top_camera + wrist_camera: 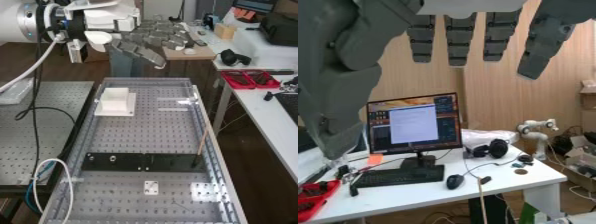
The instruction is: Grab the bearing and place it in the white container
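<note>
Standing here, with the far end of the tabletop (133, 135) taken as twelve o'clock, I see the hand (138, 51) out past that end at twelve, open and empty, its fingers (459, 40) straight. The white container (115, 99) sits upright at eleven. Down at eight, on the black bar (169, 162), I make out the larger nut (113, 158), with the smaller nut (91, 158) just beside it, a touch nearer nine. Where the bearing is I can't tell for sure; my guess is it's in the container, its inside being hard to see from here, and the job is about done. If so, the worst trouble would be going back to the bar: the nuts are small, round and metallic, easy to take by mistake. A low sweep on the way could clip the container's wall and shove or tip it, spilling whatever it holds. The thin stick (202, 142) standing at three, by the bar's end, could be knocked over by a wide swing, and the white cable (52, 160) looped at eight might snag a finger. As for brands or labels, I can read none on the container or the bar, nor any words on the monitor (414, 125).
</note>
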`<state>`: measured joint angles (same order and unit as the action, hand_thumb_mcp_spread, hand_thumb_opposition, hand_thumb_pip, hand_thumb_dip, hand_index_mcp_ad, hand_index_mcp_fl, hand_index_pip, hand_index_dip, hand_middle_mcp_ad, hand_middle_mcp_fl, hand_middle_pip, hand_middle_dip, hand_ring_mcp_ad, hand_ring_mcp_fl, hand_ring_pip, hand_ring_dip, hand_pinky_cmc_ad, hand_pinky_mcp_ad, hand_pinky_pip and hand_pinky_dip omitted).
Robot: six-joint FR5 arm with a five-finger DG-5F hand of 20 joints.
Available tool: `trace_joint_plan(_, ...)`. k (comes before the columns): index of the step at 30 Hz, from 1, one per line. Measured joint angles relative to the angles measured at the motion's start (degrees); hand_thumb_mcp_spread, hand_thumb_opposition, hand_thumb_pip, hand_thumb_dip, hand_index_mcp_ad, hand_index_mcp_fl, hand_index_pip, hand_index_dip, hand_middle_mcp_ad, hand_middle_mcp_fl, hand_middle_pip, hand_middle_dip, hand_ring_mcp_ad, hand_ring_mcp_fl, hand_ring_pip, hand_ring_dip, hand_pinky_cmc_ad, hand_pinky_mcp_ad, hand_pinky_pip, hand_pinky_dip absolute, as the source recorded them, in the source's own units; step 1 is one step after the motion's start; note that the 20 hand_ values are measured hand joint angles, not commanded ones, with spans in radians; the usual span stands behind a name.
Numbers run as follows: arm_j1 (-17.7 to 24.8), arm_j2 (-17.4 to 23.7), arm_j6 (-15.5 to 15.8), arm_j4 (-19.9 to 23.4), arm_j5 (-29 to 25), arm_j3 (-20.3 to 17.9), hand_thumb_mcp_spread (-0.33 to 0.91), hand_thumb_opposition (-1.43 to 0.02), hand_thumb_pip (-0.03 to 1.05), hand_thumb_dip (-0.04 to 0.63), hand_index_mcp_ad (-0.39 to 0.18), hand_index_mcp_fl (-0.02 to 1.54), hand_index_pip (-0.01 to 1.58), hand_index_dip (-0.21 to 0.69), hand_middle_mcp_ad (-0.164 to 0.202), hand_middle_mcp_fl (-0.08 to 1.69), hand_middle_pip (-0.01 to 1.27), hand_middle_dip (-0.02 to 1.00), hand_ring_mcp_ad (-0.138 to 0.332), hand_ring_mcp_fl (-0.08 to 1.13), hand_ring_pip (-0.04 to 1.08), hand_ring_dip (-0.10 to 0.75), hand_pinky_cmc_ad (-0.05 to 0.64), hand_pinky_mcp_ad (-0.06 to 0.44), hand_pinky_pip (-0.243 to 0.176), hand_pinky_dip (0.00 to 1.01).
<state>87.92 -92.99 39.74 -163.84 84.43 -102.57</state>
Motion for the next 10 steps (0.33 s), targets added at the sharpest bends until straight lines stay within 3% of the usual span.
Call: trace_joint_plan(10,0.67,0.13,-0.13,-1.03,-0.7,0.0,0.27,-0.76,0.44,0.143,-0.106,0.05,0.1,0.159,0.051,0.0,0.13,0.16,0.152,0.0,0.08,0.096,0.429,0.314,-0.105,0.35)
